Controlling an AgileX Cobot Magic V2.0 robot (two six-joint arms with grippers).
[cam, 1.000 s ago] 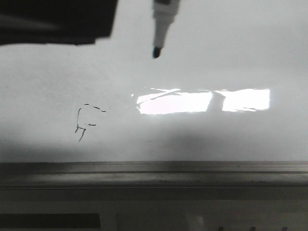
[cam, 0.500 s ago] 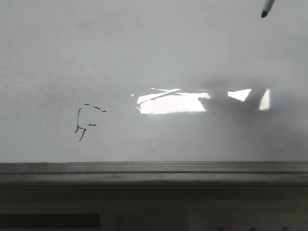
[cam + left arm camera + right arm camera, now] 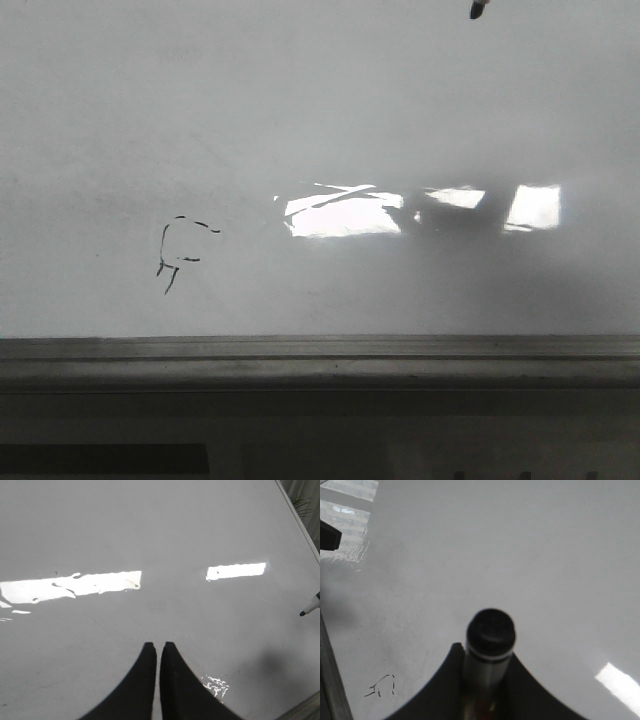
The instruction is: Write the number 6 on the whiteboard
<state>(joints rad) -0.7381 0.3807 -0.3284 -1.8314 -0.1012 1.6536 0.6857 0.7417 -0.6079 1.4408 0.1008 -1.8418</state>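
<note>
A whiteboard [image 3: 320, 120] lies flat, its frame edge [image 3: 320, 358] along the near side. A small broken scribble [image 3: 180, 252] sits on its near left part. A marker tip [image 3: 479, 9] hangs above the far right part.

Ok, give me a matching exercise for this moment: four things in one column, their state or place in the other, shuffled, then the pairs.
Column one:
1. left gripper
2. right gripper
3. small black scribble
4. whiteboard

Column two:
A. faint broken strokes on the board's left part in the front view
B. glossy white, showing bright rectangular light reflections, no large 6 drawn
C. fingers together, holding nothing
D. clamped around a marker

Pairs: 1-C, 2-D, 3-A, 4-B
</note>
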